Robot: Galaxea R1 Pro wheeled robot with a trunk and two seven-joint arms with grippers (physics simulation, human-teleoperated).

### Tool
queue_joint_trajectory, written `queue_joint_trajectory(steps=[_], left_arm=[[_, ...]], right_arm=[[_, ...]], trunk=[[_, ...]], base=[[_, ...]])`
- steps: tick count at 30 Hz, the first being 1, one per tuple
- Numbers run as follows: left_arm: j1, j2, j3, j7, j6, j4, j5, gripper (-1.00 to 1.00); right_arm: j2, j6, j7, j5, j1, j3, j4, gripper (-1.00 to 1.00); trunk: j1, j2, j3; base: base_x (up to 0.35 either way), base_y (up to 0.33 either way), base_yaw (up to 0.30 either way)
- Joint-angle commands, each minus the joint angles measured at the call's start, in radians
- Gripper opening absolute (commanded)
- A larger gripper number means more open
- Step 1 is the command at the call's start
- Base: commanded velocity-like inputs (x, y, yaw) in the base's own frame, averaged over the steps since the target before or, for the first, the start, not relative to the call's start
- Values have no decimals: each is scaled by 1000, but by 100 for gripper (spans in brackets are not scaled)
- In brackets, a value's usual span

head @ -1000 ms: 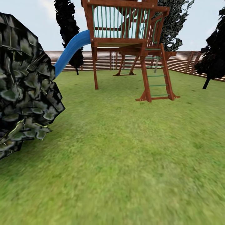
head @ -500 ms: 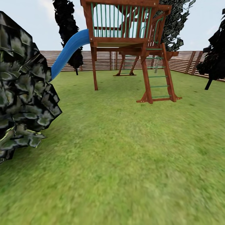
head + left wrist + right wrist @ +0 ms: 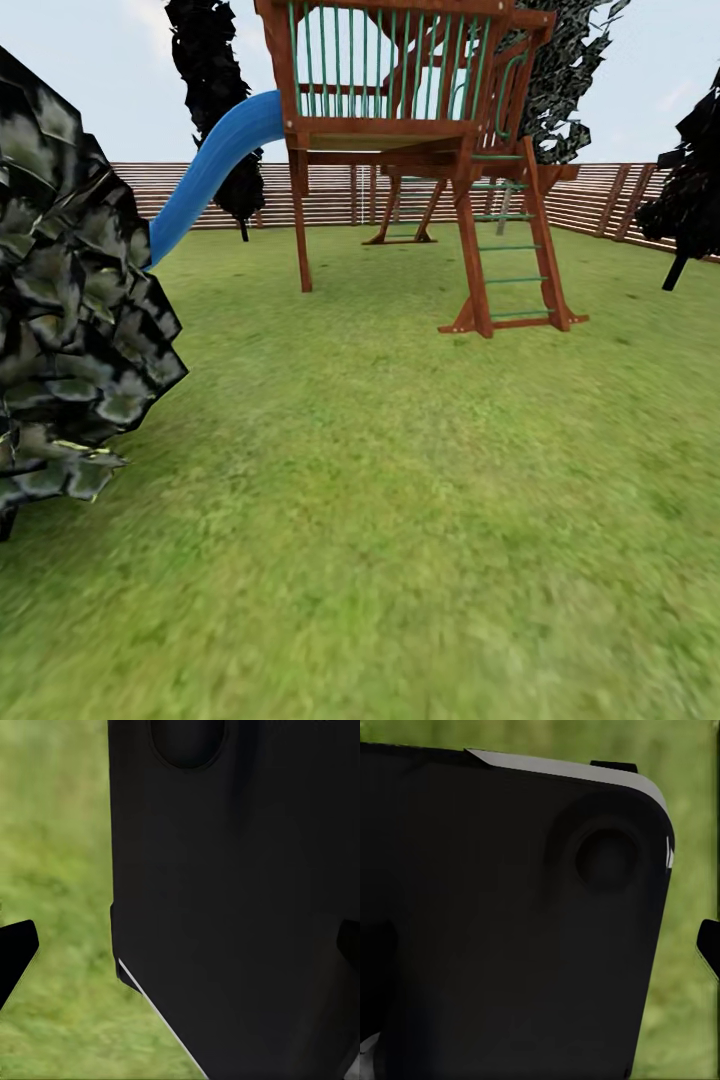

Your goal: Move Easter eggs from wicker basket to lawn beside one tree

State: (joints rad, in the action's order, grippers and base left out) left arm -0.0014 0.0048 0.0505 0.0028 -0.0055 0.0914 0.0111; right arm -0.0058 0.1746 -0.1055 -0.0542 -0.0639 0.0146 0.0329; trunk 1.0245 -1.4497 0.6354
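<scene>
The Easter eggs and the wicker basket are out of view. In the head view the lawn [image 3: 400, 520] spreads ahead to the garden's brown slat fence [image 3: 340, 190]. The left wrist view has my left gripper [image 3: 180, 960] open, one black fingertip [image 3: 15, 956] over grass and the other at the opposite edge, with a black robot panel behind the gap. In the right wrist view my right gripper [image 3: 540, 952] faces another black panel, with one fingertip [image 3: 709, 945] at the frame edge and nothing held.
A big dark leafy bush [image 3: 70, 300] stands close on the left. Ahead is a wooden play tower [image 3: 400, 120] with a blue slide [image 3: 205, 170] and a ladder [image 3: 510, 250]. Thin black-trunked trees [image 3: 690, 200] stand at the right and back left [image 3: 215, 90]. A leafy canopy [image 3: 565, 80] rises behind the tower.
The whole head view has shifted: the bush has slid leftward and the play tower looms slightly larger and lower, so the camera has moved forward. Nothing in the garden itself has moved.
</scene>
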Motion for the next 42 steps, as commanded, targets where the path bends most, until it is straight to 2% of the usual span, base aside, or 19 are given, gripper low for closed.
queue_joint_trajectory(steps=[1, 42], left_arm=[[0, 0, 5, 0, -1, 0, 1, 100], [0, 0, 4, 0, -1, 1, 1, 100]], right_arm=[[0, 3, -2, -6, -1, 1, -1, 100], [-2, 3, -1, -6, -1, 1, 0, 100]], trunk=[[1, 0, 1], [1, 0, 1]], base=[[314, 0, 0], [314, 0, 0]])
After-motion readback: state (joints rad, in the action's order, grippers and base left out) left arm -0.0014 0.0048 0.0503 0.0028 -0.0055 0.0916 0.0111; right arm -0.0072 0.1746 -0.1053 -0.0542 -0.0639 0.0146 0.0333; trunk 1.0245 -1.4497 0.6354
